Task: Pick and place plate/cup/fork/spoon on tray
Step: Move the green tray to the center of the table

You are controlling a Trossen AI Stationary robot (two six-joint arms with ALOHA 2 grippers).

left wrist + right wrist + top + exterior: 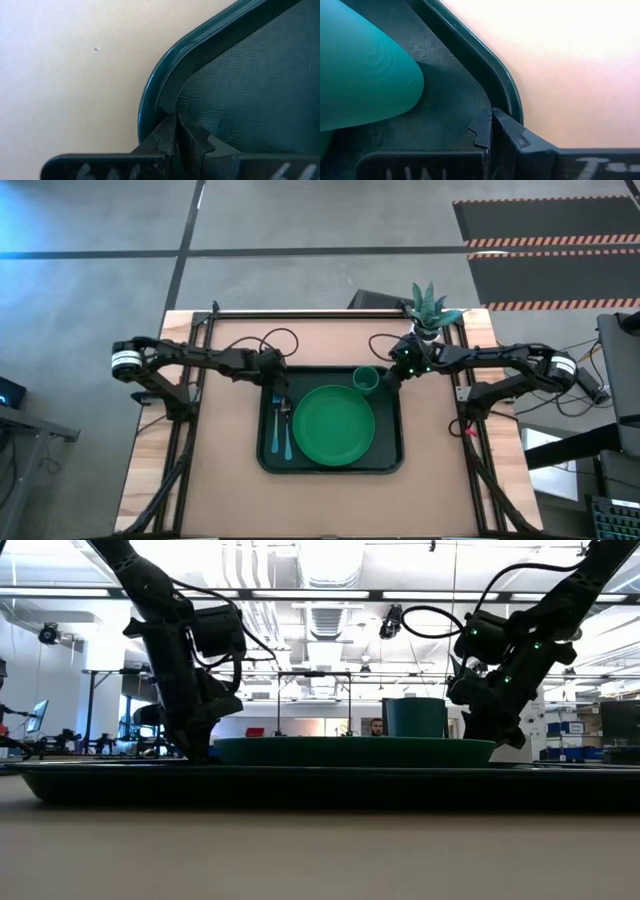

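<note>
The dark green tray (266,460) lies at the table's middle. On it the bright green plate (333,425) lies flat, and the small green cup (366,379) stands upright at the far right corner. The fork and spoon (281,430), both with light blue handles, lie side by side left of the plate; I cannot tell which is which. My left gripper (177,125) is shut over the tray's far left corner (150,95). My right gripper (492,120) is shut over the tray's far right corner (507,85), beside the cup (365,75). My left gripper's shut fingertips (192,135) point down just inside the tray's far left corner rim; I cannot tell whether they touch the tray floor. My right gripper's shut fingertips (507,127) point down just inside the far right corner rim; I cannot tell whether they touch the tray.
A white pot with a spiky green plant (430,315) stands at the table's far right, close behind my right arm. Dark cables (275,340) on my arms loop in the air above the far part of the table. Bare table lies in front of the tray (330,500).
</note>
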